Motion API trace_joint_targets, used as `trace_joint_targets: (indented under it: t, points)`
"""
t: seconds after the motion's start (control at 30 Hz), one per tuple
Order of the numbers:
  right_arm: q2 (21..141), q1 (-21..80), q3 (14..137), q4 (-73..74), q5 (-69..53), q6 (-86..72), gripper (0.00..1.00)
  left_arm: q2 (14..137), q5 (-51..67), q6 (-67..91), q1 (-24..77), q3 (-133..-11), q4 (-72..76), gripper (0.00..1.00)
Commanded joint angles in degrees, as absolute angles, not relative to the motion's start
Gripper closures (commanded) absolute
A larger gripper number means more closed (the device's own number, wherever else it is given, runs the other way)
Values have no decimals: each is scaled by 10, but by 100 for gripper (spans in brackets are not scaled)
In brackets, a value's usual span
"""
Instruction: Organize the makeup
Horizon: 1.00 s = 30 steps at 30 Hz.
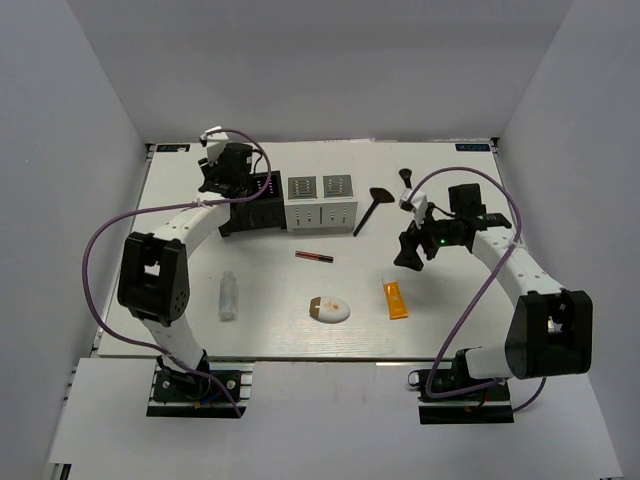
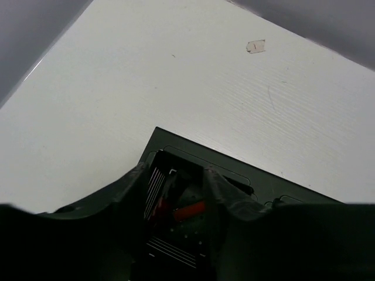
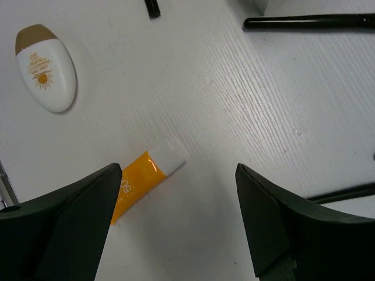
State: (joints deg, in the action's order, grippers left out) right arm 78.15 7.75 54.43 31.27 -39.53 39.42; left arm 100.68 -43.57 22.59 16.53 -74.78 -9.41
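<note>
Two grippers are at work, each over its own part of the white table point(image 1: 200, 335). The left gripper point(image 2: 176, 178) hangs above the black slotted organizer box point(image 2: 193, 149) at the far left of the table, its jaws part-way apart. In the gap, a thin red-and-black lip stick point(image 2: 186, 211) lies down among the box's slots. Whether the pads touch it cannot be told. Just to the right of that box stand the white slotted organizer boxes point(image 1: 322, 200).

The right gripper point(image 3: 179, 171) is spread wide and holds nothing, hovering above the bare tabletop. Directly below the space between its fingers lies the orange tube with a white cap point(image 3: 143, 178), flat on the table with the cap pointing away from the arm's base. Farther left lies the white oval compact with a tan end point(image 3: 45, 69), and toward the back lies a long black brush point(image 3: 310, 22), close to the white boxes.

In the overhead view a second red-and-black lip stick point(image 1: 314, 257) lies in front of the boxes. The small clear bottle point(image 1: 229, 296) lies well to the left of the compact, near the left arm.
</note>
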Motion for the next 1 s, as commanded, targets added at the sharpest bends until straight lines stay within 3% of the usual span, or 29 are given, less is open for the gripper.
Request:
trace_joint_targets:
  t: [0.0,0.13,0.33,0.5,0.73,0.97]
  points:
    - [799,98,578,330,-418,456,15,966,-422,234,161,-755,-82,45]
    - [837,133,598,318,-404,477,15,941,-413,242,161,-747,-84,39]
    - [875,199,592,232,-346,512,16,870,-403,283,171,-752,-147,41]
    - [937,254,617,180,-284,517,18,724,-254,303,171,-655,-182,41]
    - [1008,310,668,138,-219,490,19,521,-196,324,171,-540,-277,10]
    - [1077,362,736,167,-219,482,18,408,-193,351,171,-489,-360,3]
